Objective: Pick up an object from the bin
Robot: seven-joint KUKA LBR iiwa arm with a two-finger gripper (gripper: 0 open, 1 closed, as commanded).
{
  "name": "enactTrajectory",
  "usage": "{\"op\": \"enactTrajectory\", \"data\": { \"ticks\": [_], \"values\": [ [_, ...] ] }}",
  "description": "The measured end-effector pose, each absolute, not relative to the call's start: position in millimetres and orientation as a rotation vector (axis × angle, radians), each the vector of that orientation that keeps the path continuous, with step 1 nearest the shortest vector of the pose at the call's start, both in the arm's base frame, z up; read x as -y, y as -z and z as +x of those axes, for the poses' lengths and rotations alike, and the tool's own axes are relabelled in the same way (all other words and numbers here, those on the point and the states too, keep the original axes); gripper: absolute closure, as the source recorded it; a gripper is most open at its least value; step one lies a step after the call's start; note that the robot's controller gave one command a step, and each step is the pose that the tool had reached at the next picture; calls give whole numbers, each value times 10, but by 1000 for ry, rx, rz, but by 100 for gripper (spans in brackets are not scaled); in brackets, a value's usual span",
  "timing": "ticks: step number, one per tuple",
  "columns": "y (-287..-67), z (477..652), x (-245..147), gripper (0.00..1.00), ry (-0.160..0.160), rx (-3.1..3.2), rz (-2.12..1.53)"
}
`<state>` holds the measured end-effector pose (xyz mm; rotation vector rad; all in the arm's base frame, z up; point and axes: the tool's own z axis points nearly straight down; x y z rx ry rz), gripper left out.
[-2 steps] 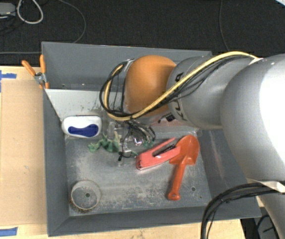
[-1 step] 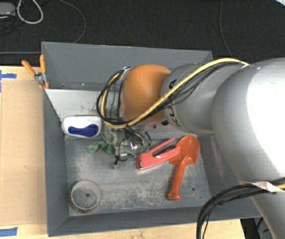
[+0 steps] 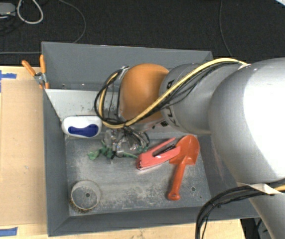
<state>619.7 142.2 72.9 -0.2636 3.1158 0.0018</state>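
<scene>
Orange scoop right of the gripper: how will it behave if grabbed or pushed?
The orange scoop looks like moulded plastic, so it is probably stiff and light. Gripped by its thin handle, it may swing toward the heavier bowl end. The bowl appears to touch the flat pink thing, so pushing would likely drag that along.

Overall light: moderately bright and even across the floor of the bin (image 3: 132, 203); the ground beyond the far rim, above the gripper (image 3: 120, 144), is very dark.
Source: overhead, judging by the highlights on upward-facing surfaces.
Glare: a broad pale sheen on the silver arm casing (image 3: 252, 113) right of the gripper; a soft highlight on the orange cover (image 3: 140, 91) just above it; the sloped bin wall (image 3: 77, 101) up and left of it shines near white.
Shadows: dense under the wrist, around the gripper; elsewhere on the floor soft and faint.
</scene>
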Motion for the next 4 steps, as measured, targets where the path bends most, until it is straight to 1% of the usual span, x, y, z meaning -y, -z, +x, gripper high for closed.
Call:
{"op": "enactTrajectory", "data": {
  "ticks": [1,2,3,4],
  "values": [
    [-728,6197,-1422,100,-2,-3116,-262],
    [-864,6172,-1418,100,-1,-3124,-262],
    [-1028,6185,-1422,100,-2,-3120,-260],
    [-1137,6176,-1420,100,-2,-3123,-259]
  ]
}}
